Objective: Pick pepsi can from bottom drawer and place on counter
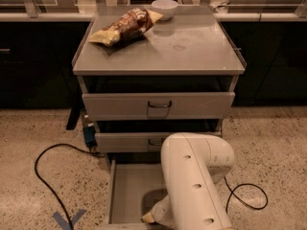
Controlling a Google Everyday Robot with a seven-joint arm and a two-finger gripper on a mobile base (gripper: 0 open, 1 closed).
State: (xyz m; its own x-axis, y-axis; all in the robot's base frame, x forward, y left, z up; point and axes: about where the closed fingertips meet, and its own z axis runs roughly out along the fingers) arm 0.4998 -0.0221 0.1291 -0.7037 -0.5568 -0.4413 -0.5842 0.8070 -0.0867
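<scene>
The bottom drawer (127, 190) is pulled out at the foot of the cabinet, showing a flat grey floor and low side walls. My white arm (194, 176) reaches down into it from the right. The gripper (151, 215) is low inside the drawer near its front edge, mostly hidden behind the arm. The pepsi can is hidden from view. The counter (192, 44) is the grey cabinet top with a thin raised rim, above the drawers.
A chip bag (124, 27) lies at the back left of the counter and a white bowl at the back middle. Two shut drawer fronts (158, 104) sit above the open drawer. A black cable (45, 176) loops on the floor left; another cable (249, 198) lies right.
</scene>
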